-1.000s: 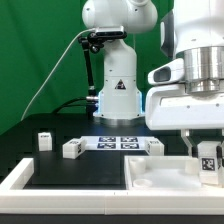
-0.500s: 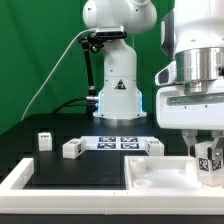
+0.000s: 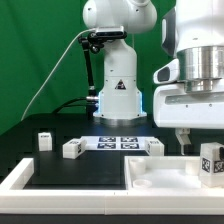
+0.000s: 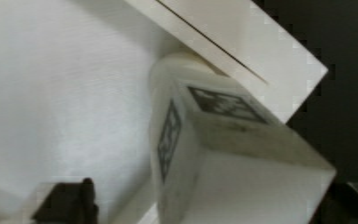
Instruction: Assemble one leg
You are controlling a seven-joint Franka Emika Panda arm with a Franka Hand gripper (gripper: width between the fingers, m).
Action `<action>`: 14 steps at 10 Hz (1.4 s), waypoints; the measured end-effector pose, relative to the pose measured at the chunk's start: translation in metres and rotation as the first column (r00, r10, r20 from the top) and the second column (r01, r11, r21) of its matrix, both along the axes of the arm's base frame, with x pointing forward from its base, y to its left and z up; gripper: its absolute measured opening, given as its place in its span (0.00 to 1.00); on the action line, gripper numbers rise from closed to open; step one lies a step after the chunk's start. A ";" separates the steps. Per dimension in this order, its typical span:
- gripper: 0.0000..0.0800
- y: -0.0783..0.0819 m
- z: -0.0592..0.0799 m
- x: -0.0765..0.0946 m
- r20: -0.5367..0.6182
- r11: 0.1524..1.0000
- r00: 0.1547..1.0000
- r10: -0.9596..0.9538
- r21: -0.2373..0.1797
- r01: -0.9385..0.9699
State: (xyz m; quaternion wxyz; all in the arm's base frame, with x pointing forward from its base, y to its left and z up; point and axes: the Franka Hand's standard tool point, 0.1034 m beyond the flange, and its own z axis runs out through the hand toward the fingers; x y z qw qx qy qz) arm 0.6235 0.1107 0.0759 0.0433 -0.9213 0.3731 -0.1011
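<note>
A leg (image 3: 211, 160), a white stubby post with a black-and-white tag, stands upright on the large white panel (image 3: 160, 176) at the exterior view's right. My gripper (image 3: 203, 148) straddles it, open. One finger (image 3: 183, 140) stands apart from the leg and the other is at the exterior view's right edge. In the wrist view the leg (image 4: 229, 150) fills the space between the jaws (image 4: 211, 205). There is a gap between it and the dark finger (image 4: 69, 203). The panel's rim (image 4: 247, 50) runs beside the leg.
Three more legs lie on the black table: one (image 3: 44, 140) at the exterior view's left, one (image 3: 72, 148) beside it, one (image 3: 155, 146) by the panel. The marker board (image 3: 118, 142) lies between them. A white frame edge (image 3: 20, 178) borders the front left.
One finger has drawn away from the leg, so the jaws have opened. The leg sits slightly lower and farther to the exterior view's right than a second ago.
</note>
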 end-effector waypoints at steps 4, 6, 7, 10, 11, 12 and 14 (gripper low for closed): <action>0.81 0.010 0.008 0.004 -0.029 0.896 0.902 0.431 -0.104 -0.432; 0.81 0.018 0.009 0.004 -0.052 0.801 0.811 0.583 -0.133 -0.584; 0.81 0.016 0.008 0.004 -0.075 0.715 0.730 0.679 -0.156 -0.681; 0.81 0.012 0.008 0.004 -0.102 0.599 0.619 0.778 -0.177 -0.781; 0.81 0.012 0.007 0.004 -0.102 0.599 0.620 0.778 -0.177 -0.781; 0.78 0.012 0.007 0.004 -0.103 0.599 0.620 0.778 -0.177 -0.781; 0.60 0.012 0.007 0.004 -0.103 0.599 0.620 0.778 -0.177 -0.781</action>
